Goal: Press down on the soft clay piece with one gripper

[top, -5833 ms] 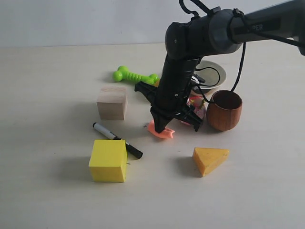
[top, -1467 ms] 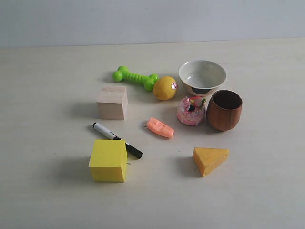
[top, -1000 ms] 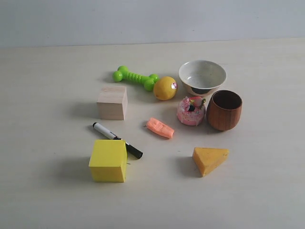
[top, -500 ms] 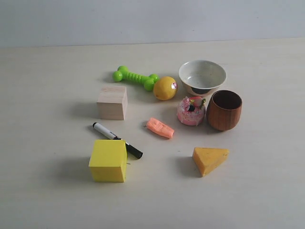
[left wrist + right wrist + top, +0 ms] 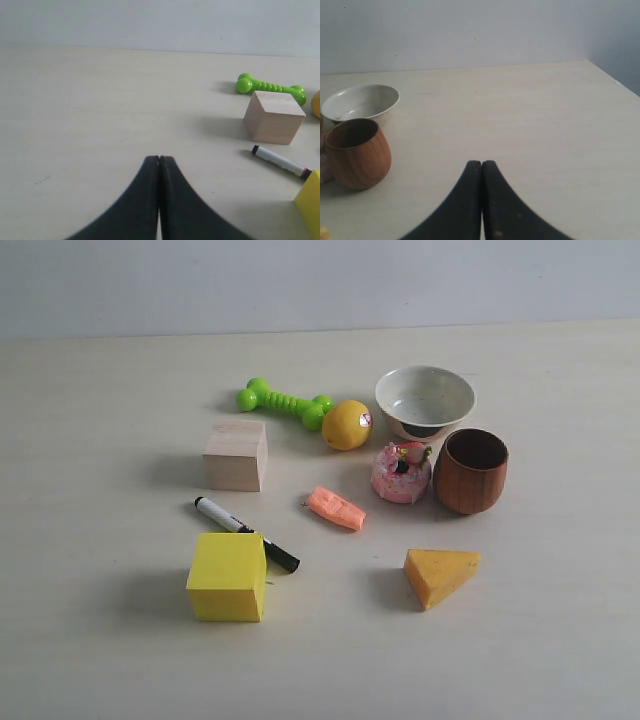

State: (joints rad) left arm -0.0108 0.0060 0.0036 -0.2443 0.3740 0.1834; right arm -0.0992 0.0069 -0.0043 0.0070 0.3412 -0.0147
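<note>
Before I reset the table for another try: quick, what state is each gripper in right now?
Left gripper: closed, holding nothing.
Right gripper: closed, holding nothing.

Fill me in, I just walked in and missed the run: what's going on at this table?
Nothing is being handled right now. The left tool and the right tool are both shut, empty and off to the sides, outside the exterior view. The soft clay piece lies alone on the table between the marker and the pink doughnut toy. Its top looks dented, so the press seems already made.
</note>
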